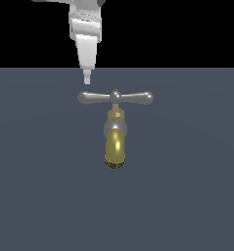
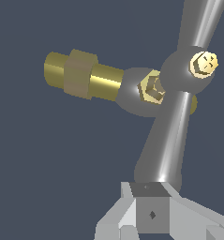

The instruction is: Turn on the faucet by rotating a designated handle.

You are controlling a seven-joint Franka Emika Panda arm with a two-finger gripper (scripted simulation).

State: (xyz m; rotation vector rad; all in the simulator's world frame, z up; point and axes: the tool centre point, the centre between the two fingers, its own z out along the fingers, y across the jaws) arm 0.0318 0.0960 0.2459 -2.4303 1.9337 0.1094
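The faucet (image 1: pixel 115 144) stands on the dark floor with its brass-yellow spout pointing down toward the camera. Its grey crossbar handle (image 1: pixel 115 97) lies level on top, with a small brass-tipped grey hub in the middle. My gripper (image 1: pixel 87 78) hangs just above the bulb of the handle arm on the exterior view's left, a small gap apart. Its fingers look pressed together and hold nothing. In the wrist view the handle (image 2: pixel 172 140) runs from the brass-tipped hub (image 2: pixel 203 63) to just past my gripper (image 2: pixel 152 211).
A flat dark grey-blue floor (image 1: pixel 187 196) surrounds the faucet. In the wrist view a brass pipe with a hexagonal nut (image 2: pixel 80 73) sticks out sideways from the faucet's grey collar.
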